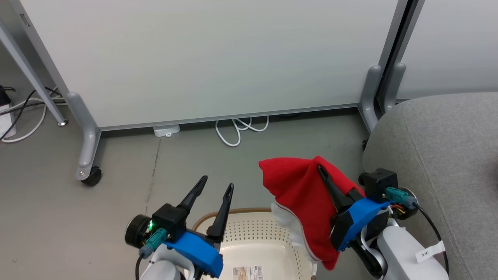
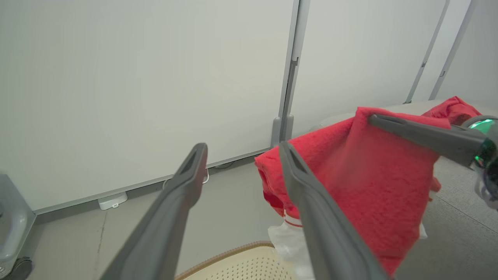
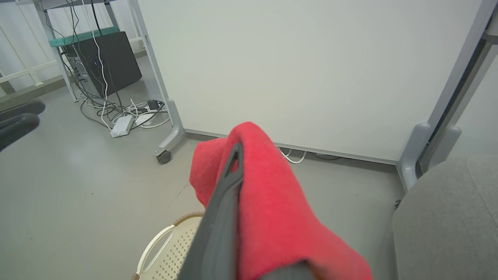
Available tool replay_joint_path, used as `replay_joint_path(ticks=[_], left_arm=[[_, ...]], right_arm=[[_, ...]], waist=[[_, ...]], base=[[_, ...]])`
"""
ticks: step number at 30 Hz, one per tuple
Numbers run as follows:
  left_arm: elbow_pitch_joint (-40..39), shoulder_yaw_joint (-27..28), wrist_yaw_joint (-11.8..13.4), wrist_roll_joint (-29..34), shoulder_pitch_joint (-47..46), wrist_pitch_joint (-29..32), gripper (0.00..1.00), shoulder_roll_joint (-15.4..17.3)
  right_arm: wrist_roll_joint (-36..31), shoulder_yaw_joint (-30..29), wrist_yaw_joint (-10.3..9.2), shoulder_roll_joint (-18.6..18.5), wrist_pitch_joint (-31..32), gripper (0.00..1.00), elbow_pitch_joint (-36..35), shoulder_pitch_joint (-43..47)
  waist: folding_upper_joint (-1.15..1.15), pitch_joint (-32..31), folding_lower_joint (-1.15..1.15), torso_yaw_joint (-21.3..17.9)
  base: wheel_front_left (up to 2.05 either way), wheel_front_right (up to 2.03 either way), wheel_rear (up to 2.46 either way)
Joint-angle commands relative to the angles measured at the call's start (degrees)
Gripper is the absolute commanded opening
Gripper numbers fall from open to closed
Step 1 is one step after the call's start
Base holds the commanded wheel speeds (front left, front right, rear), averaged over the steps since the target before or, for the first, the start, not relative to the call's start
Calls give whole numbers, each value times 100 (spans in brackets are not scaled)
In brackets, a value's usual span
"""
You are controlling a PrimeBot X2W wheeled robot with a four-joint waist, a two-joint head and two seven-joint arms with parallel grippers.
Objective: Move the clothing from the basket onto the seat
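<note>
Right gripper [image 1: 320, 169] clenched on red clothing [image 1: 295, 188] over the basket [image 1: 253, 233], beside the grey seat [image 1: 447, 155]; left gripper [image 1: 218, 182] released, empty

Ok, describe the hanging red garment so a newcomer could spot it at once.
Start at the grey sofa on the right; on the floor beside it stands a cream basket. Above the basket hangs the red garment, held by the shut right gripper: bright red with white trim, against grey and cream neighbours.
</note>
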Motion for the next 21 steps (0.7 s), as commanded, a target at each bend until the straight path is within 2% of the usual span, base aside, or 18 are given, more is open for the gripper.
replay_joint_path(ticks=[1, 10, 21], left_arm=[[-32, 69, -23, 35, 95, -15, 100, 1], [-104, 451, -47, 255, 384, -15, 100, -69], [-133, 435, -39, 261, 375, -15, 100, -90]], right_arm=[[-46, -20, 1, -10, 16, 0, -39, 86], [-89, -134, 2, -11, 66, 0, -136, 164], [-122, -186, 1, 19, 117, 0, -232, 205]], waist=[[0, 2, 0, -6], [0, 15, 0, -27], [0, 27, 0, -109]], base=[[0, 0, 0], [0, 0, 0], [0, 0, 0]])
